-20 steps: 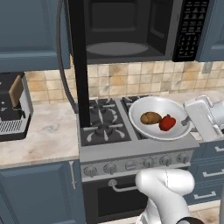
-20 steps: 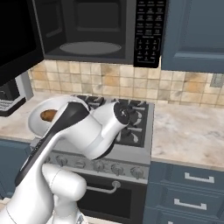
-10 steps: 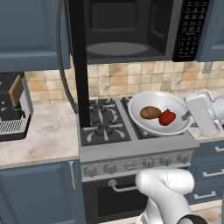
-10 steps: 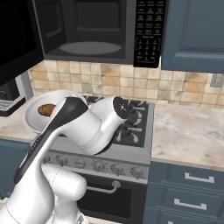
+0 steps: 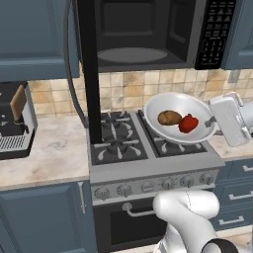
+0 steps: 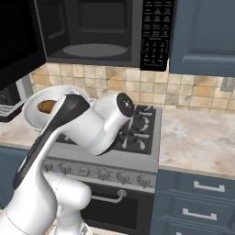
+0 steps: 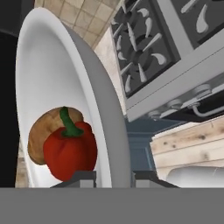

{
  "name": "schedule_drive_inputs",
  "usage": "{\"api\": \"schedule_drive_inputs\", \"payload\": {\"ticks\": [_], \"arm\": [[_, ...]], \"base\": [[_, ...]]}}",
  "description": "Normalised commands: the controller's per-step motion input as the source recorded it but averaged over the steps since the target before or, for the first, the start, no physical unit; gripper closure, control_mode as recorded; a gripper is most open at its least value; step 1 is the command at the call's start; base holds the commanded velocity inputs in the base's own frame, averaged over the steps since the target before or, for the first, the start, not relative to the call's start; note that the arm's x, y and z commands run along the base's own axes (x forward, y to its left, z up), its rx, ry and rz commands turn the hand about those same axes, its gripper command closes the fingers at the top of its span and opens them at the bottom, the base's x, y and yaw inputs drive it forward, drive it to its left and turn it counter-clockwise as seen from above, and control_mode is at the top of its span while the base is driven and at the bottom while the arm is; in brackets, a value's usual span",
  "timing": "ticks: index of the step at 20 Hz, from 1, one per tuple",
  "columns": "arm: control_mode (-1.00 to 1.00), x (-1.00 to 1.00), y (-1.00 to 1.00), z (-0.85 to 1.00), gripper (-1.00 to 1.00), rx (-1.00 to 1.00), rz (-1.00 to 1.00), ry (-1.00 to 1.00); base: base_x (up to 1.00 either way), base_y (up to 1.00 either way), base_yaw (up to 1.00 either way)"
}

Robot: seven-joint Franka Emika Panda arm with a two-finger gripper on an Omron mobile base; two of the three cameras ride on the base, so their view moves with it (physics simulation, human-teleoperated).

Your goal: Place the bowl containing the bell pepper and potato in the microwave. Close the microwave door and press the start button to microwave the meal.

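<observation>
White bowl (image 5: 178, 121), containing potato (image 5: 169, 117) and bell pepper (image 5: 188, 123), is held by its rim in the closed gripper (image 7: 114, 176), raised above the stove (image 5: 148, 158), below the microwave (image 5: 148, 32) with its door (image 5: 91, 69) swung open.

Both base views look forward and down from behind the arm, sharing the stove (image 5: 148, 148) and microwave (image 6: 98, 32); the hand view sits close along the bowl (image 7: 65, 87) rim

We see even, soft rendered lighting, sharp throughout, with faint shadows and no glare or blur.
</observation>
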Motion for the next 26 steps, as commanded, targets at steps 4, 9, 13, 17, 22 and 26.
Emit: {"api": "schedule_drive_inputs", "payload": {"ticks": [4, 9, 13, 17, 22, 26], "arm": [[-1.00, 0.17, 0.15, 0.42, 1.00, 0.00, -0.09, 0.00], [-1.00, 0.29, 0.13, 0.29, 1.00, 0.00, -0.17, 0.00], [-1.00, 0.28, 0.00, 0.27, 1.00, 0.05, -0.18, 0.00], [-1.00, 0.10, 0.00, 0.45, 1.00, 0.09, -0.18, 0.00], [-1.00, 0.00, 0.00, 0.56, 1.00, 0.07, -0.12, 0.00], [-1.00, 0.00, 0.00, 0.52, 1.00, 0.05, -0.08, 0.00]], "base": [[0.00, 0.00, 0.00], [0.00, 0.00, 0.00], [0.00, 0.00, 0.00], [0.00, 0.00, 0.00], [0.00, 0.00, 0.00], [0.00, 0.00, 0.00]]}}
